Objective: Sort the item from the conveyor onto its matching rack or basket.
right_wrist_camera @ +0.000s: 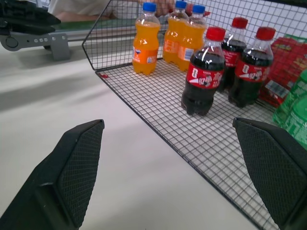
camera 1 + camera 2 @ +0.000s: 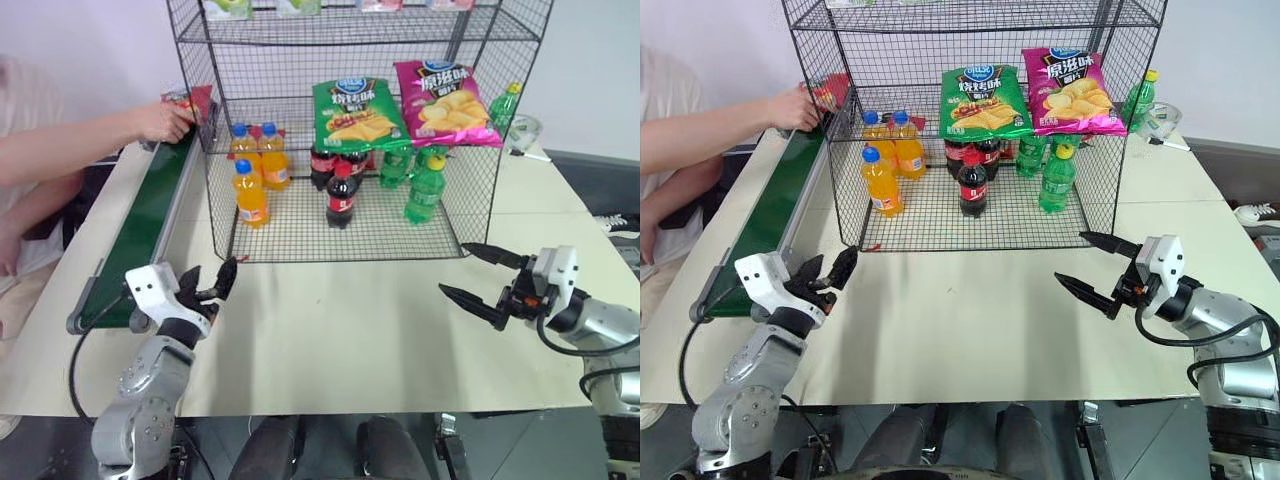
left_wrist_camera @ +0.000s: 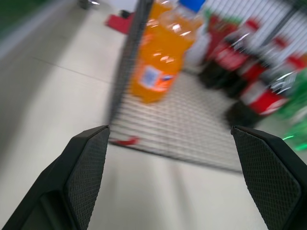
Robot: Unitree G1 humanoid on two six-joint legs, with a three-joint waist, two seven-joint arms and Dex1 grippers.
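Well beyond both pincers stands the black wire rack (image 2: 350, 120); the conveyor (image 2: 140, 235) runs just outside the left gripper (image 2: 222, 284), whose jaws are spread and empty. Far ahead of it, at the belt's distant end, a person's hand (image 2: 160, 121) holds the red crisp bag (image 2: 190, 101). Opposite, the right gripper (image 2: 480, 277) gapes wide, nothing between its 2 fingers.

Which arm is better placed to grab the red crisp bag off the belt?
Left, probably. Its open tool sits beside the belt, where a hand holds the red bag; the right tool is across the table.
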